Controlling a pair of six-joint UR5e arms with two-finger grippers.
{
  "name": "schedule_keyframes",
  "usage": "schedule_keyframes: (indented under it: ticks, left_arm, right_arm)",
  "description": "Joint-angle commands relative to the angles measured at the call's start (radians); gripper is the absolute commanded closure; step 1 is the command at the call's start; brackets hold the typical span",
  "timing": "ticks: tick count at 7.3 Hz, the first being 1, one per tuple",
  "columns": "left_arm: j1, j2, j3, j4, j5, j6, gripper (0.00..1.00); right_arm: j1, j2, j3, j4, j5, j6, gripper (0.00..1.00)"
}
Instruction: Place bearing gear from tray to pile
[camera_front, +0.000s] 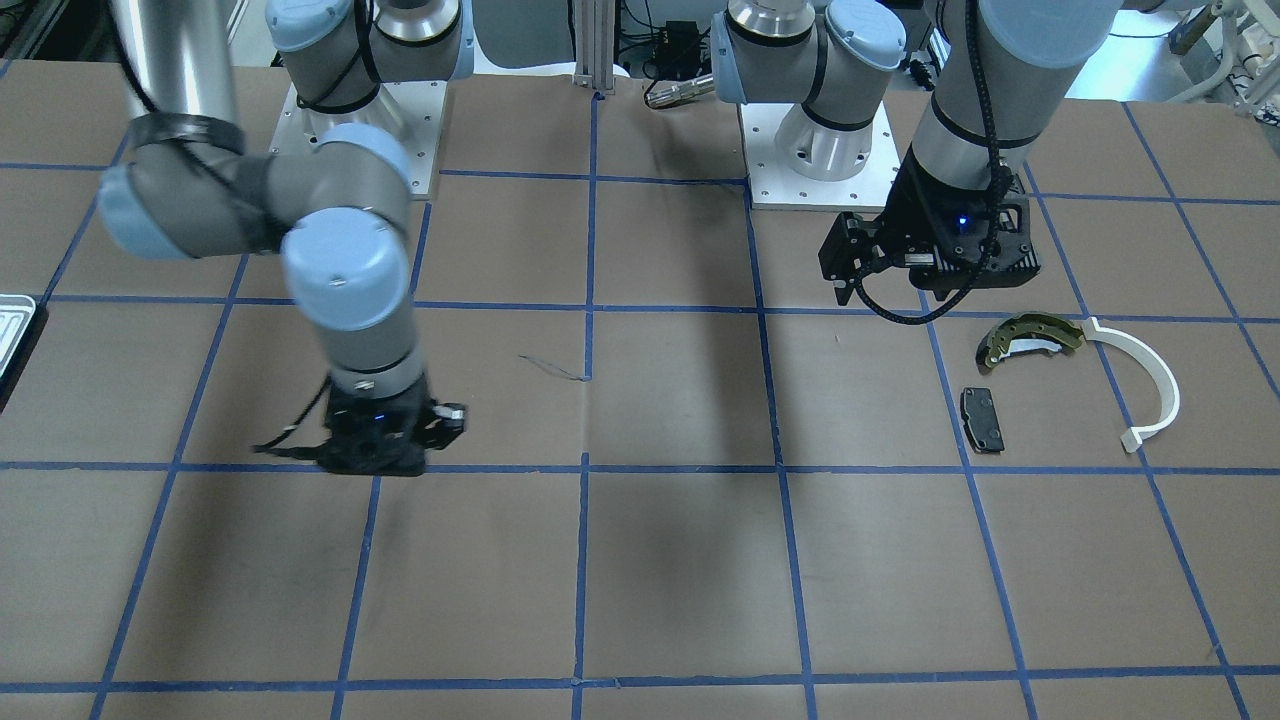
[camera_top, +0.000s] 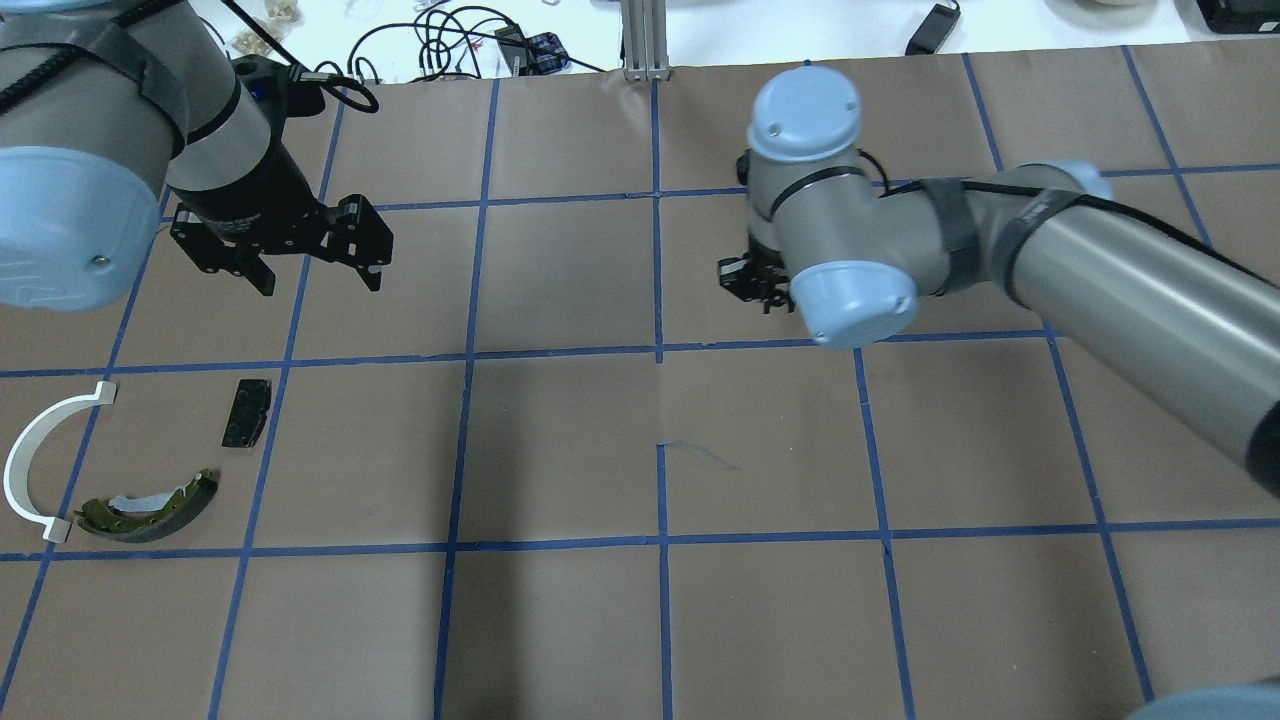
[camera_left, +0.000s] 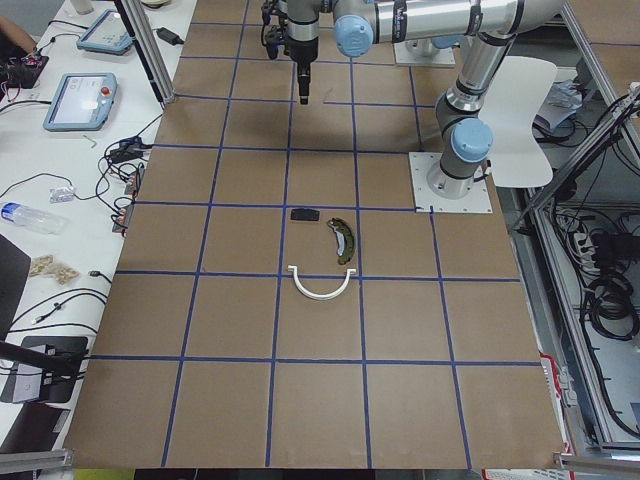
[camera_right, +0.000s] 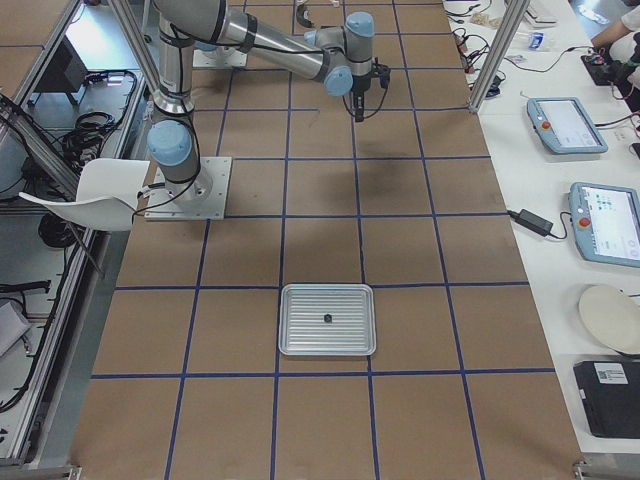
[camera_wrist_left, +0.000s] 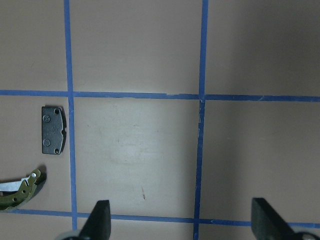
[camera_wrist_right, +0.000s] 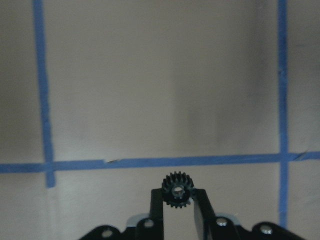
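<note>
My right gripper (camera_wrist_right: 176, 196) is shut on a small black toothed bearing gear (camera_wrist_right: 176, 189) and holds it above the brown table; the gripper also shows in the overhead view (camera_top: 750, 282). The tray (camera_right: 300, 335), pale and ridged, lies far off toward the table's right end, with one small dark part (camera_right: 328, 318) on it. The pile lies on my left: an olive-gold brake shoe (camera_top: 150, 510), a white arc strip (camera_top: 28, 460) and a black pad (camera_top: 246, 412). My left gripper (camera_wrist_left: 182, 220) is open and empty, hovering beside the pile, with the pad (camera_wrist_left: 53, 130) below it to the left.
The table is brown with blue tape grid lines. The two arm base plates (camera_front: 820, 160) stand at the robot's edge. A side bench with tablets (camera_right: 565, 125) and cables runs along the far edge. The tray's corner (camera_front: 12, 325) shows at the front view's left edge.
</note>
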Motion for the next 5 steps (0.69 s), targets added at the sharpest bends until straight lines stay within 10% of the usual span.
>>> schedule_keyframes:
  ticks: [1,2,3,4,5]
  left_arm:
    - [-0.001,-0.002,-0.004,0.001,0.000,0.000,0.00]
    - [-0.001,-0.002,-0.004,0.002,0.001,0.000,0.00]
    - [-0.001,-0.003,-0.004,0.002,0.001,0.000,0.00]
    - [0.001,-0.005,-0.004,0.002,0.001,0.000,0.00]
    - [-0.001,-0.006,0.001,0.002,0.000,0.000,0.00]
  right_arm:
    - [0.218,0.019,-0.004,-0.009,0.026,0.202,1.00]
    - [0.230,0.040,-0.001,-0.012,0.039,0.188,1.00]
    - [0.228,0.055,0.000,-0.019,0.115,0.192,0.71]
    - [0.207,0.055,-0.001,-0.035,0.128,0.187,0.16]
    - [0.181,0.052,-0.001,-0.083,0.129,0.187,0.00]
